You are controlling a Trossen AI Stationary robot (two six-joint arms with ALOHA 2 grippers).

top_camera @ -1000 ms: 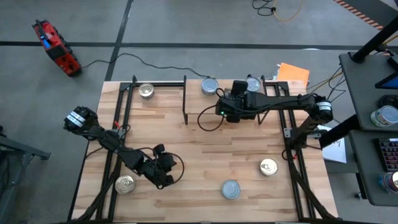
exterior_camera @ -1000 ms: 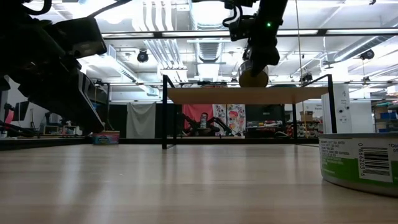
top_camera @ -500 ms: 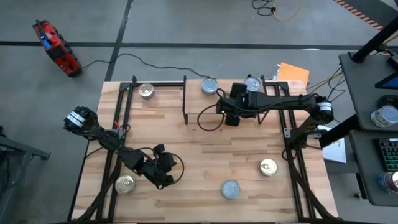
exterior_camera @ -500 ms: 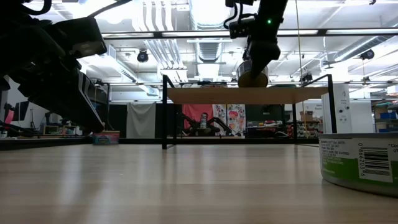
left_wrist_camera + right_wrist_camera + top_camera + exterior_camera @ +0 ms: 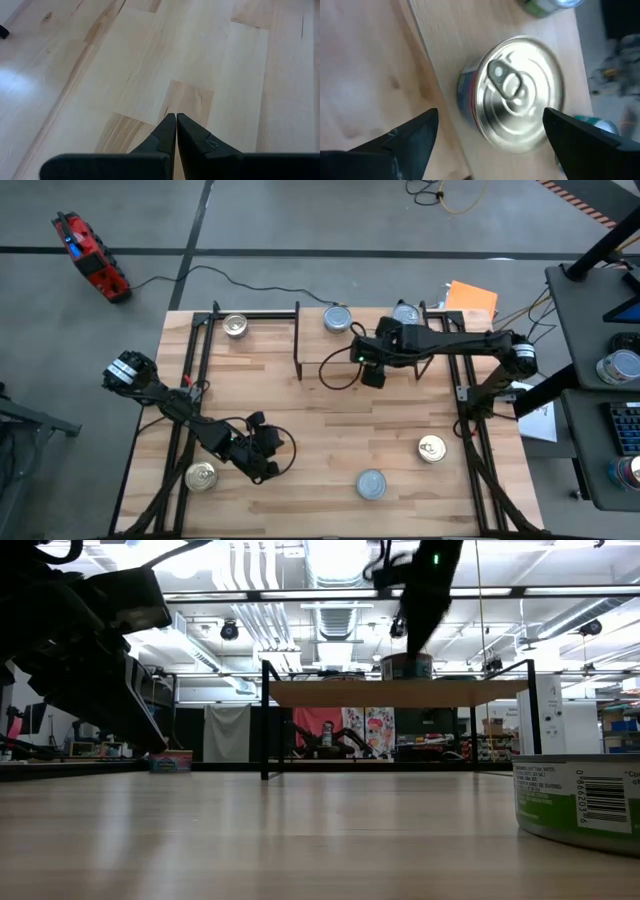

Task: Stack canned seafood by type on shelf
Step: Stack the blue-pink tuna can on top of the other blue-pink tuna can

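The shelf [image 5: 330, 692] stands at the table's far edge. A silver-topped can with a pull tab [image 5: 520, 92] stands upright on the plank near its edge, also seen in the low view [image 5: 407, 666]. My right gripper [image 5: 490, 112] hangs open just above this can, one finger on either side and clear of it. Two pale-blue-topped cans [image 5: 337, 318] [image 5: 406, 313] stand farther back on the shelf. My left gripper [image 5: 175, 117] is shut and holds nothing, low over the table's near left [image 5: 262, 465].
Loose cans stand on the table: a silver-gold one at the far left [image 5: 235, 326], one at the near left [image 5: 201, 476], one at the right [image 5: 432, 448], and a pale blue one near the front edge [image 5: 371, 484]. The shelf's black legs [image 5: 297, 340] stand on the table.
My right gripper has opened and let go of the silver-topped can, turning at the wrist over the shelf. The can, held tilted at the plank a second ago, now stands level on the shelf top.
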